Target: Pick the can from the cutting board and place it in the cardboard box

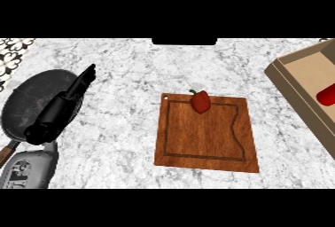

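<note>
Already the can (pixel 327 94) is lying in the cardboard box (pixel 292 84), far right of the left hand (pixel 77 86), resting open-fingered over a pan (pixel 26 104); right hand unseen.

Cutting board (pixel 206 146) centre — pan (pixel 33 104) left, cardboard box (pixel 294 84) right (can (pixel 326 95) inside).

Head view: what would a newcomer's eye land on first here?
The brown cutting board at centre, with a red pepper at its far edge. At the right edge, a red can lies inside the cardboard box. On the left, the left hand hangs, fingers straight, over a dark pan.
</note>
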Tool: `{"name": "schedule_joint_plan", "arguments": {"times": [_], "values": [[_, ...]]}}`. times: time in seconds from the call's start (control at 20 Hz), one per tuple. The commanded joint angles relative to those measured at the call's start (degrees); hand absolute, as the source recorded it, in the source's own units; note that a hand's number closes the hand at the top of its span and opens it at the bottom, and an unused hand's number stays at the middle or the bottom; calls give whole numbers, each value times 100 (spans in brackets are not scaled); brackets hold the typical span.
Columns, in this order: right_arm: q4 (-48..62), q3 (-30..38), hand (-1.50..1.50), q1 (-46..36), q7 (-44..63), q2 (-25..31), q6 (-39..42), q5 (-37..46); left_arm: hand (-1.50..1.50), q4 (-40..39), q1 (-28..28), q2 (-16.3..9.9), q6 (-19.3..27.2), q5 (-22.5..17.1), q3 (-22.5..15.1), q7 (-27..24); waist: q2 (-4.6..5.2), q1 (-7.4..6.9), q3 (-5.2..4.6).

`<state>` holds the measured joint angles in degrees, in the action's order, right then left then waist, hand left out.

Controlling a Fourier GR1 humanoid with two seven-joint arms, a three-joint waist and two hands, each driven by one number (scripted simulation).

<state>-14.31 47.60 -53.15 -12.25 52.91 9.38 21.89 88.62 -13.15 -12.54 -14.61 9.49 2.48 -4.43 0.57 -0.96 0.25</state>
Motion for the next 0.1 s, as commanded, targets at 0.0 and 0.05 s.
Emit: {"name": "schedule_joint_plan", "arguments": {"times": [0.0,0.05], "values": [[189,468,-150,267,-17,375,5,-447,0,-148,-131,46,18,-22,38,-30,30,-26,-3],[168,513,-150,427,-356,183,-292,-474,0,-68,-50,185,135,190,-193,-14,45,-68,4]]}}
